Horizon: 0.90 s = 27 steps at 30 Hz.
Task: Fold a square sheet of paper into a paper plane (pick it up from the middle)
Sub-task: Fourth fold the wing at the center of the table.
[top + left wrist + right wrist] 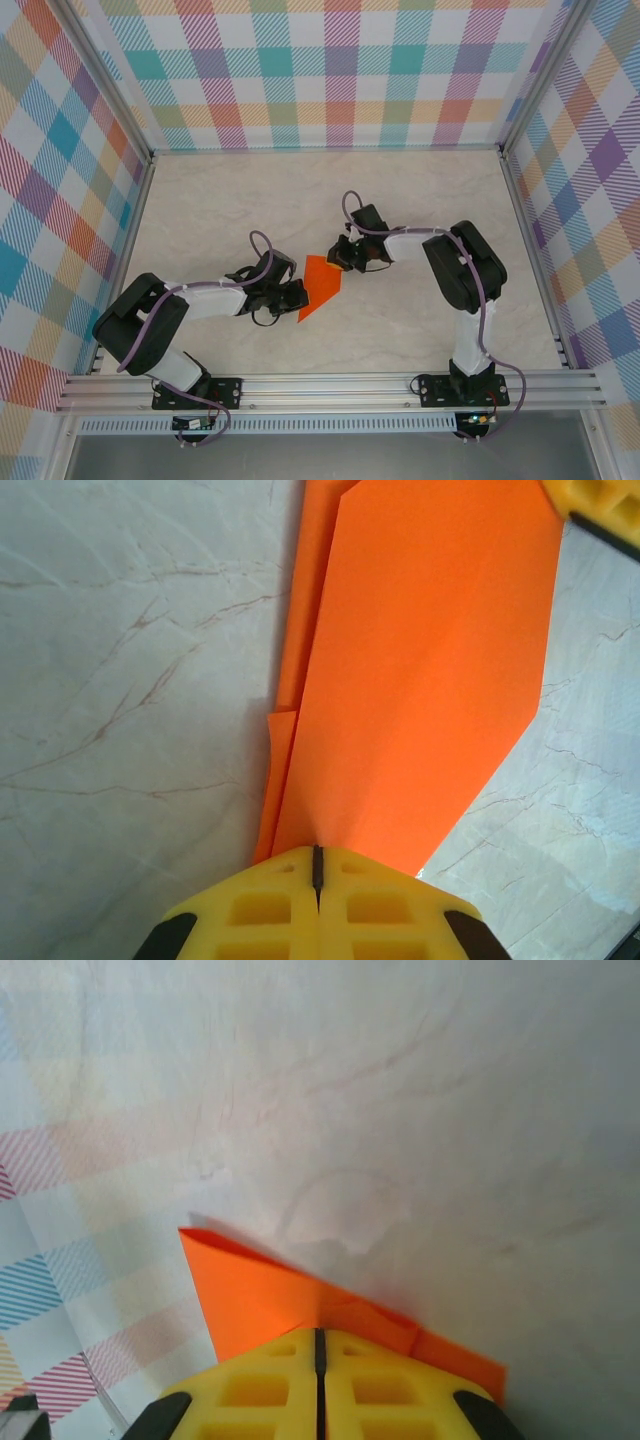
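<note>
The paper plane [320, 286] is a bright orange folded sheet lying between the two arms in the middle of the marble table [420, 200]. My left gripper [296, 294] is shut on its near left end. In the left wrist view the yellow jaws [317, 865] meet on the narrow end of the paper plane [430, 660], whose layered folds run away from them. My right gripper [341, 256] is starting to open at the far right corner. In the right wrist view its jaws [320, 1345] are at the paper plane [260, 1295], whose edge stands slightly off the table. A yellow fingertip of the right gripper [600, 505] shows at that corner.
Plaid walls [340, 70] close in the table at the back and on both sides, with metal rails along the near edge [330, 385]. The two arms reach inward toward each other over the table's middle.
</note>
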{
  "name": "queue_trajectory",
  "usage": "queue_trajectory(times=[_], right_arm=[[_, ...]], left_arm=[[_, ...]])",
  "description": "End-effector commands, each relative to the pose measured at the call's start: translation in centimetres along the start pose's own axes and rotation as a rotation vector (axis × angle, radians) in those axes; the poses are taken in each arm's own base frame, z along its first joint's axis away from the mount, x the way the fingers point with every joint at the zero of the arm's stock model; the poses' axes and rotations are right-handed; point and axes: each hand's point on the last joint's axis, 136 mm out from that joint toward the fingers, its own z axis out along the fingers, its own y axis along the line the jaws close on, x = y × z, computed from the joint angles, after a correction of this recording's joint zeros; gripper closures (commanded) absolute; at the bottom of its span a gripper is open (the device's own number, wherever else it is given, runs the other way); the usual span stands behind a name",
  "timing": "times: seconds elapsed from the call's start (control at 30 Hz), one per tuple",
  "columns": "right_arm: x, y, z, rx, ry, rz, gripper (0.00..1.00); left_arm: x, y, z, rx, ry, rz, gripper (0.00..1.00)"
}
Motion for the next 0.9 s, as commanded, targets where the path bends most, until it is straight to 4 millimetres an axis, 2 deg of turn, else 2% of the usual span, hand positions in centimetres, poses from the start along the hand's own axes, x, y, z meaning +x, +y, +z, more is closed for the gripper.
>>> queue_trajectory(times=[0.0,0.17,0.4,0.5,0.57,0.73,0.87], right_arm=[[-3.3,-2.2,-0.2,0.072,-0.101,-0.011,0.92],[-4.5,-1.8,-0.9,0.059,-0.115,-0.012,0.91],[-4.3,2.5,-3.9,-0.036,-0.132,-0.06,0.88],[-3.1,3.8,-4.8,-0.058,-0.134,-0.095,0.87],[-1.7,4.7,-4.6,-0.092,-0.098,-0.107,0.86],[2.2,5.8,-2.8,-0.13,-0.01,-0.118,0.88],[4.3,5.1,-1.0,-0.096,0.035,-0.107,0.89]], left_arm=[[5.8,9.4,0.1,-0.326,0.171,-0.079,1.0],[5.9,9.5,0.1,-0.324,0.172,-0.08,1.0],[5.7,9.0,0.1,-0.308,0.166,-0.078,1.0],[5.5,8.8,0.0,-0.303,0.16,-0.076,1.0],[5.5,8.8,-0.1,-0.301,0.156,-0.077,1.0],[5.2,8.4,-0.1,-0.292,0.151,-0.077,1.0],[5.1,8.2,0.1,-0.287,0.154,-0.075,1.0]])
